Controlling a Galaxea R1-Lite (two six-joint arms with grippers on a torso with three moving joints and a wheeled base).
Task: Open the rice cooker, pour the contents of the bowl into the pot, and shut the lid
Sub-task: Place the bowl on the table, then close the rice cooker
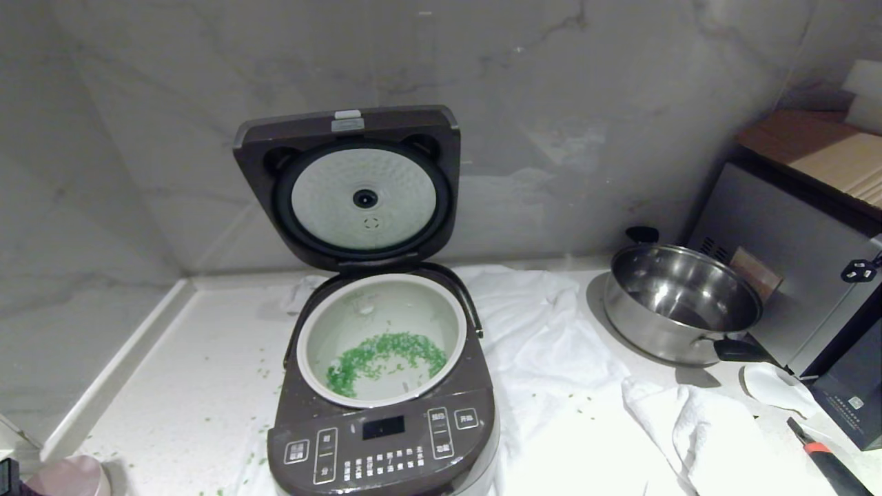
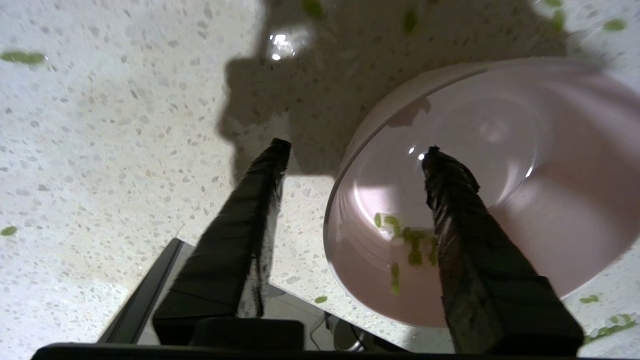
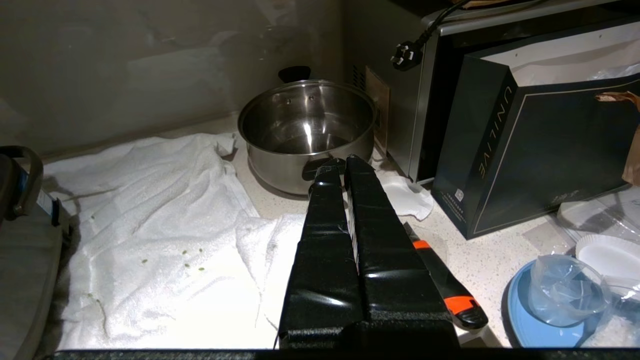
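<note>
The cooker [image 1: 382, 386] stands on the desk [image 1: 193, 386] with its lid [image 1: 351, 186] raised upright behind the pot [image 1: 381, 337]. Green bits [image 1: 386, 358] lie in a curved heap on the pot's floor, and a few more are scattered on the desk left of the cooker. The bowl [image 2: 480, 190] sits on the desk at the cooker's front left, a few bits stuck inside. The left pincer [image 2: 356, 148] is open, one finger over the bowl's inside, the other outside its rim, neither clamped on it. The right pincer [image 3: 340, 162] is closed and empty, over a white cloth [image 3: 150, 220] right of the cooker, pointing toward a steel saucepan [image 3: 307, 132].
</note>
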